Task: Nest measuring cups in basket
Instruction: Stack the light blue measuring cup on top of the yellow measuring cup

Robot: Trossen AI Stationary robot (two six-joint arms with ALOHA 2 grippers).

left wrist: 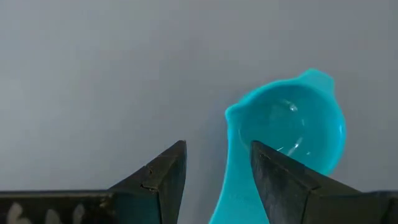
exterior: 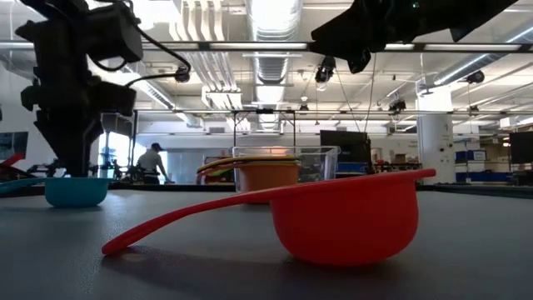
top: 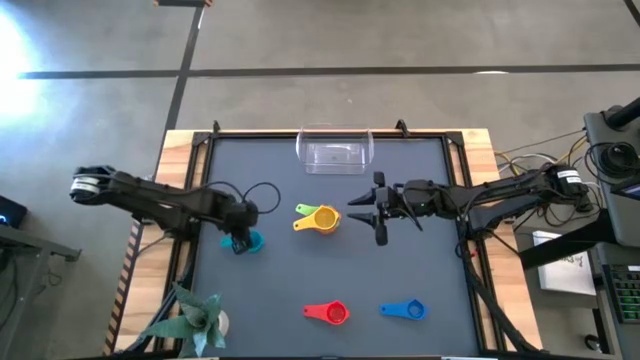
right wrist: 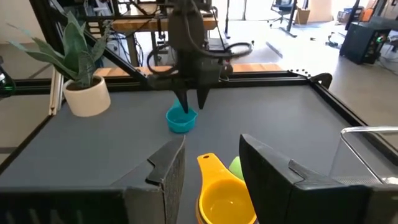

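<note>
The teal cup (top: pixel 251 243) stands upright on the dark mat, and its handle (left wrist: pixel 231 198) runs between the open fingers of my left gripper (left wrist: pixel 217 180), which points down over it (exterior: pixel 73 171). A stack of orange, yellow and green cups (top: pixel 318 218) sits at mid-table. My right gripper (right wrist: pixel 208 171) is open and hovers just to the right of the stack (top: pixel 365 210), with the yellow cup (right wrist: pixel 224 200) below it. The red cup (top: pixel 330 313) and the blue cup (top: pixel 405 310) lie near the near edge. The clear basket (top: pixel 335 150) stands at the far edge. No purple cup shows. My left gripper stands over the teal cup's handle (left wrist: pixel 239 180) from above, one finger on each side of it. The handle lies close against one finger (left wrist: pixel 270 177), and I cannot tell whether they touch. The cup rests on the mat.
A potted plant (top: pixel 195 320) stands at the table's near left corner. The mat's raised frame (top: pixel 455 150) borders the work area. Bare mat lies between the stack and the basket, and between the teal cup and the red one.
</note>
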